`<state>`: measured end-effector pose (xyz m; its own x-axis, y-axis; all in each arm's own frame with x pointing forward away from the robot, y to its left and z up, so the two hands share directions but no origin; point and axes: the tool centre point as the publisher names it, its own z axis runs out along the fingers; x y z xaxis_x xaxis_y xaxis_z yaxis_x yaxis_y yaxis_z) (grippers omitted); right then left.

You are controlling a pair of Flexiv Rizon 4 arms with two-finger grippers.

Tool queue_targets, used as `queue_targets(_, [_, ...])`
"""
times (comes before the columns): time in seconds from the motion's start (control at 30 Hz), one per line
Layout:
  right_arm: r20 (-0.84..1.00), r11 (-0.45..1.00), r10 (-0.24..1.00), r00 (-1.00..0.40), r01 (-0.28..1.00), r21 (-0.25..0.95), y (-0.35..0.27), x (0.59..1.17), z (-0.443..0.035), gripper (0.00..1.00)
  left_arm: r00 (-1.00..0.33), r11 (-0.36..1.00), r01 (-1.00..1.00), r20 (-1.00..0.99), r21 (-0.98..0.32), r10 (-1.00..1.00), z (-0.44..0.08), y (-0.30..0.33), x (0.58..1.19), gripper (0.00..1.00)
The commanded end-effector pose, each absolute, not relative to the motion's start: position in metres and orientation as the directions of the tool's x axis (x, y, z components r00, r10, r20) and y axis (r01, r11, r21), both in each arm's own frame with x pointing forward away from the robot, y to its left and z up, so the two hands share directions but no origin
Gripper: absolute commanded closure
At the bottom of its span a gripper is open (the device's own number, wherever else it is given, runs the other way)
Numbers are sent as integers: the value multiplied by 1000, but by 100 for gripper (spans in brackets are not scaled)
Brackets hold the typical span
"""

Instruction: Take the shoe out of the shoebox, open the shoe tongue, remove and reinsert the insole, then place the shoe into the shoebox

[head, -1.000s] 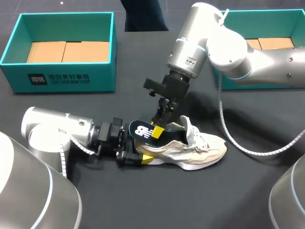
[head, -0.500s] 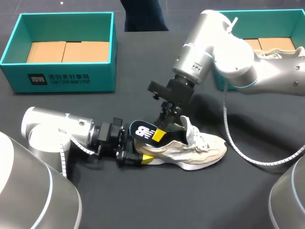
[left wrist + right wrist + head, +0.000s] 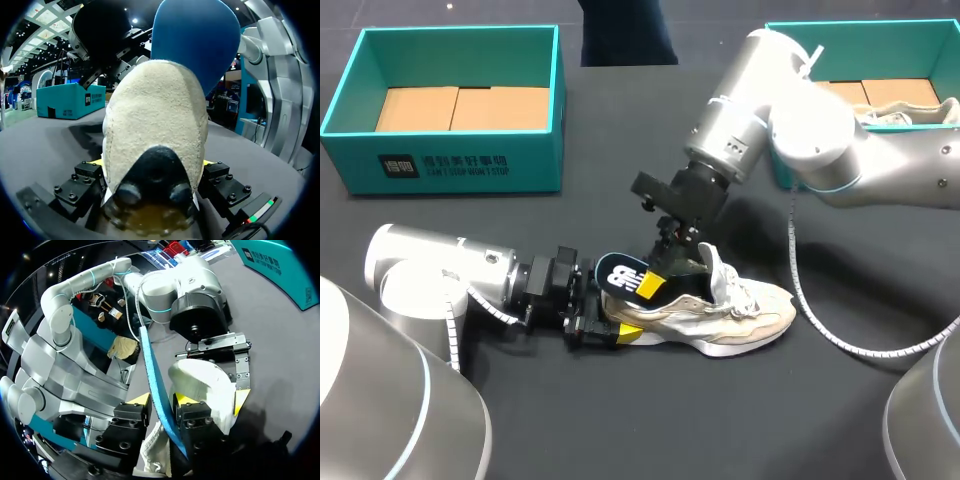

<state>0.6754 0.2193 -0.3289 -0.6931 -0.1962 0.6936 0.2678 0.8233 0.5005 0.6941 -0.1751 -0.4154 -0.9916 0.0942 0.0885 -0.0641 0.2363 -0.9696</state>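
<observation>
Right arm [image 3: 790, 110] swung slightly right; insole [image 3: 623, 275] barely shifted | right gripper [image 3: 652, 284] pinches insole, half out of shoe [image 3: 740, 315] | left gripper [image 3: 617, 318] clamps shoe heel; shoe mid-table, near side

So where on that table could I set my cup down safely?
Bare table lies between the shoe and the near edge, and between the left shoebox and the right arm. The middle is crowded: both arms' jaws meet at the shoe's heel and insole.
</observation>
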Motion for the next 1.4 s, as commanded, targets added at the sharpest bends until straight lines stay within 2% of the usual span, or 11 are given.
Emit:
queue_targets(0.03, [691,811,-212,-691,270,519,221,675,-335,78,-992,238,-64,89,-969,94,-416,-175,694,100])
queue_targets(0.13, [687,805,-221,-692,268,529,222,676,-336,100,-992,238,-64,89,-969,94,-416,-175,694,100])
queue_targets(0.33, [662,794,-245,-708,246,557,226,680,-331,100,-992,238,-64,89,-969,94,-416,-175,694,100])
queue_targets(0.67, [531,706,-331,-781,169,688,249,690,-291,100,-992,238,-64,89,-969,94,-416,-175,694,100])
queue_targets(1.07, [531,706,-331,-781,169,688,249,690,-291,100,-992,238,-64,89,-969,94,-416,-175,694,100])
queue_targets(1.1, [523,679,-363,-771,165,715,253,690,-290,100,-992,238,-64,89,-969,94,-416,-175,694,100])
queue_targets(1.17, [478,643,-419,-772,119,756,264,694,-280,100,-992,238,-64,89,-969,94,-416,-175,694,100])
queue_targets(1.4, [436,618,-447,-781,83,782,269,700,-234,100,-992,238,-64,89,-969,94,-416,-175,694,100])
